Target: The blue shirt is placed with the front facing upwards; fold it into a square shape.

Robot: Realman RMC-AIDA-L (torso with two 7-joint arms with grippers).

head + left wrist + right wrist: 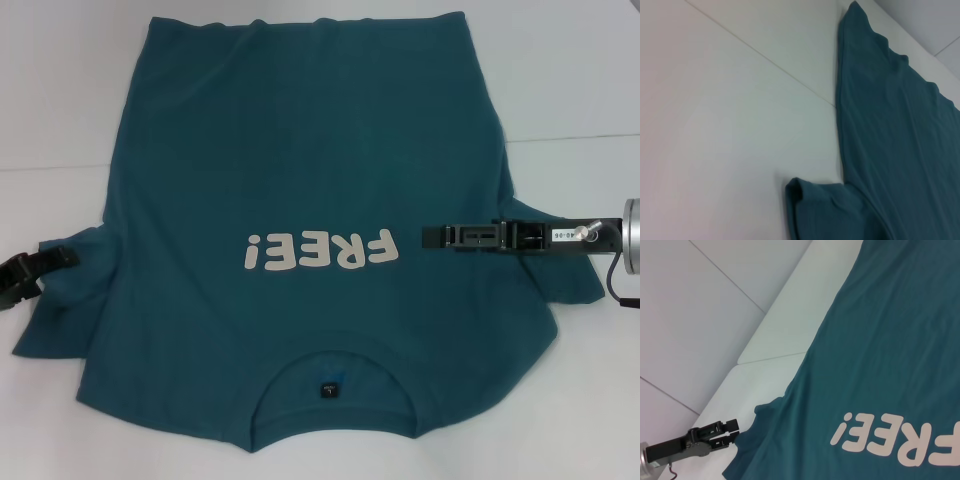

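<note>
The blue shirt [300,150] lies flat and face up on the white table [60,100], with its collar [335,425] nearest me and cream "FREE!" lettering [320,250] on the chest. My left gripper [52,270] sits at the table's left, at the edge of the left sleeve [70,310]. In the right wrist view, the left gripper [735,432] is wide open. My right gripper [428,237] reaches in from the right and hovers over the chest beside the lettering. The shirt also shows in both wrist views [890,125] [890,340].
A seam line [570,137] crosses the white table behind the shirt's right side. The right sleeve [570,275] lies partly under my right arm [600,232]. Bare table surrounds the shirt on the left, right and front.
</note>
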